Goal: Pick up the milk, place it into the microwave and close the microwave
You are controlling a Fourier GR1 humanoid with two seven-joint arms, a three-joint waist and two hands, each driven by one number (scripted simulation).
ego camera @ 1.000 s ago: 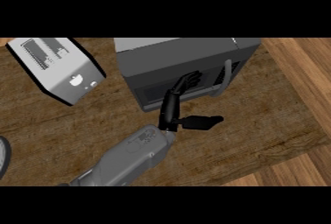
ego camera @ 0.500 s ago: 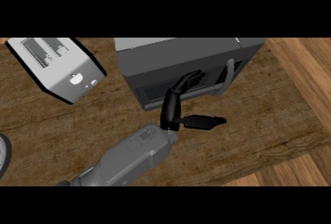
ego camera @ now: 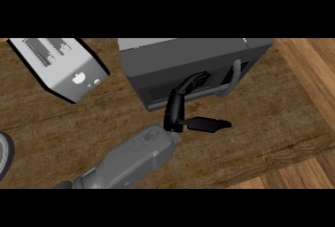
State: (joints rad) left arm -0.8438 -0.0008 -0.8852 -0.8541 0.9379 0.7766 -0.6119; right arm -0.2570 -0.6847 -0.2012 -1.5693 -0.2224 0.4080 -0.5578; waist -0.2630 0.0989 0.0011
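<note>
Head view gives me one black hand [ego camera: 178, 108] near the middle, on a grey forearm [ego camera: 134, 157] that comes up from about seven o'clock. Which arm this is I cannot say for certain; entering left of centre, I take it as the left. Its fingers [ego camera: 193, 82] are bent over toward about two o'clock, with the tips against the front door of the microwave [ego camera: 189, 60], and its thumb [ego camera: 208, 124] sticks out sideways toward three o'clock over the counter [ego camera: 262, 124]. So the hand is open, holding nothing. The microwave sits at twelve o'clock from the hand, its door looks closed, and a pale handle bar [ego camera: 230, 79] runs down the door at about three o'clock from the fingertips. I cannot see the milk anywhere. Well apart at ten o'clock lies a toaster [ego camera: 62, 66], and a plate's rim [ego camera: 5, 153] shows at the edge at eight o'clock.
</note>
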